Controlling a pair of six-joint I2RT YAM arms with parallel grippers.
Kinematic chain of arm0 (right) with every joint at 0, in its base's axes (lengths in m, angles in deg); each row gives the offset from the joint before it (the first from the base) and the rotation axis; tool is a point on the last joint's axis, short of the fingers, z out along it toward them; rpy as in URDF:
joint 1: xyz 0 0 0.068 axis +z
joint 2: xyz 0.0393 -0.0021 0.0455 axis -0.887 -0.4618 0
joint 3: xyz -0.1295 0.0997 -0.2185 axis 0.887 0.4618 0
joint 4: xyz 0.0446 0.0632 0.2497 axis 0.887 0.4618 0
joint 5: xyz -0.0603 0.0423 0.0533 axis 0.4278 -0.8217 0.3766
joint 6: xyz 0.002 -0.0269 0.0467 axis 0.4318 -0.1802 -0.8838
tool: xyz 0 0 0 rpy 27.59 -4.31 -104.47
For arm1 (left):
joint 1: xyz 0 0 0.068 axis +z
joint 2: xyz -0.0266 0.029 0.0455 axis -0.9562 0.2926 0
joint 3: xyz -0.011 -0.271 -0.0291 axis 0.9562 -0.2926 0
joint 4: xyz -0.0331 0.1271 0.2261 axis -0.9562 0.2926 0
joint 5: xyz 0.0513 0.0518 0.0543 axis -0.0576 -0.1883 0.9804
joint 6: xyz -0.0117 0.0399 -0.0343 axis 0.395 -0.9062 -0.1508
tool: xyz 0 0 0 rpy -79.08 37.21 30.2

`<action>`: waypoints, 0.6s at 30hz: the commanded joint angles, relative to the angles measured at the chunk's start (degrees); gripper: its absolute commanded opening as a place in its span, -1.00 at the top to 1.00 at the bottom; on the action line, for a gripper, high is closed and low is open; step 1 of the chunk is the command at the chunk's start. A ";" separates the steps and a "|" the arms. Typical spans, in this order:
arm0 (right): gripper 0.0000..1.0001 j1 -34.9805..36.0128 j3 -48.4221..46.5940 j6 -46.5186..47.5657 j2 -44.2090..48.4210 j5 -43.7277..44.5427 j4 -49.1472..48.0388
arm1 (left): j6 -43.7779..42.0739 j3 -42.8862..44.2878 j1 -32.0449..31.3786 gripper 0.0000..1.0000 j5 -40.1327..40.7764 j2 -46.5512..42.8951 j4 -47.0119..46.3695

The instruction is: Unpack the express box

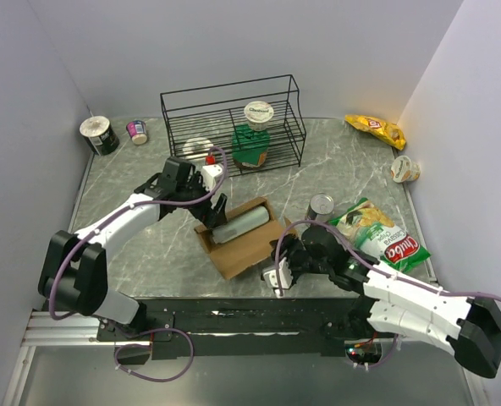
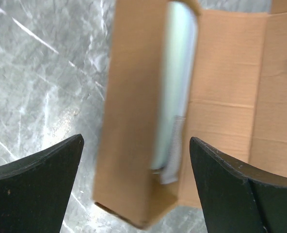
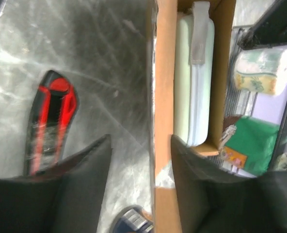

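Jaws of the left gripper (image 2: pixel 136 141) are spread wide, nothing is held. One wall of the express box (image 1: pixel 238 252) and a pale green case with a grey strap (image 1: pixel 243 222) inside it are seen between the fingers from above. Right gripper (image 3: pixel 140 138) jaws are parted partway; the box's side wall edge runs up between them, and no grip on it is seen.

Left arm is stretched forward and to the right from its base, with the wrist bent down over the far-left end of the box. Right arm is laid low across the table (image 1: pixel 149 245) toward the left, gripper at the box's near-right corner.

Box is placed open at table centre, flap folded out, in front of the black wire rack (image 1: pixel 233 118). A red-and-black utility knife (image 3: pixel 49 124) is seen on the table just beside the right gripper.
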 commanded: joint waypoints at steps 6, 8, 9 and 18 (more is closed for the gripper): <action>-0.45 0.28 -19.09 -14.02 5.95 -2.22 8.61 | -1.04 2.02 0.59 -0.93 -0.12 2.12 0.40; -0.42 -0.25 -22.34 -15.54 2.71 -1.60 6.78 | -0.95 2.46 0.94 -0.93 -1.18 2.91 0.93; -0.34 -0.16 -22.80 -15.54 1.56 -1.87 6.24 | -0.86 2.72 1.03 -0.93 -2.58 3.35 1.71; 0.04 -0.34 -18.15 -19.65 -12.42 -2.14 -4.27 | -6.21 -0.87 0.50 -0.93 -5.23 -3.92 3.48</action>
